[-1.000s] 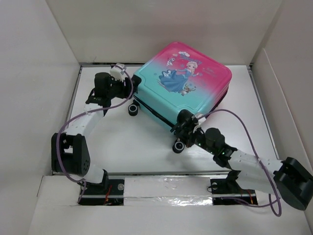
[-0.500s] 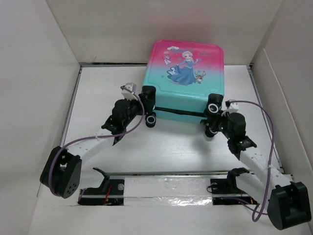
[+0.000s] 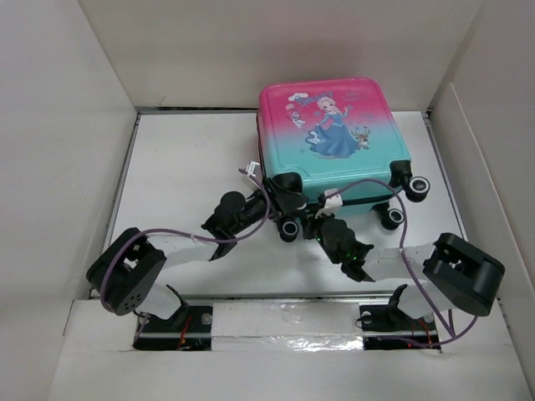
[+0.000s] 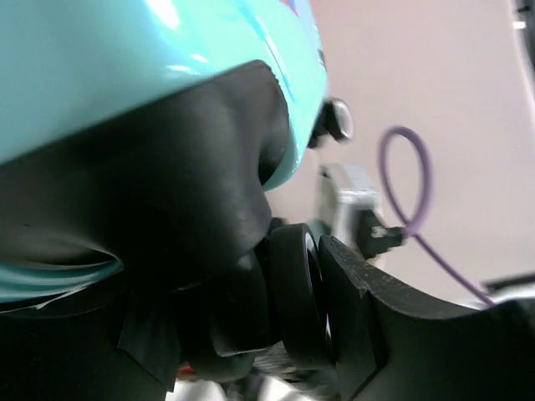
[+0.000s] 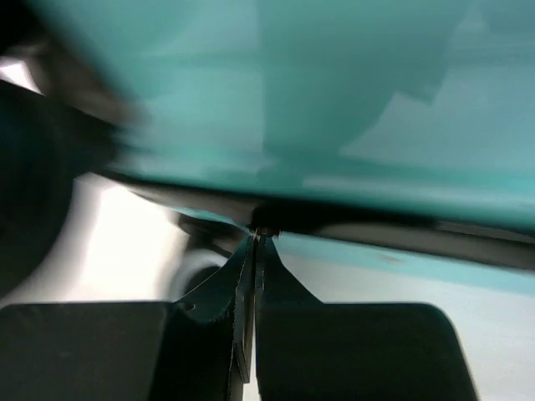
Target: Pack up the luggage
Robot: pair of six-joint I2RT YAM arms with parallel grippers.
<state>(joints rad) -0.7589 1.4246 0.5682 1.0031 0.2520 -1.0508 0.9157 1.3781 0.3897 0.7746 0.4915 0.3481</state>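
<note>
The white table (image 3: 184,167) carries the luggage (image 3: 334,125) at its far right, lying flat and closed with the print up and the teal end near. The right gripper (image 5: 253,242) has its fingers pressed together at the dark seam (image 5: 376,219). The left gripper (image 3: 269,207) sits against the near-left wheel (image 4: 292,301); it is about half open.

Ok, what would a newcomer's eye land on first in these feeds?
The pink-to-teal luggage with its princess print, lying closed at the far side of the table, right of centre. Next, both arms crowd its near wheeled edge: the right gripper has its jaws shut at the dark zipper seam, and the left gripper sits pressed against a black wheel.
</note>
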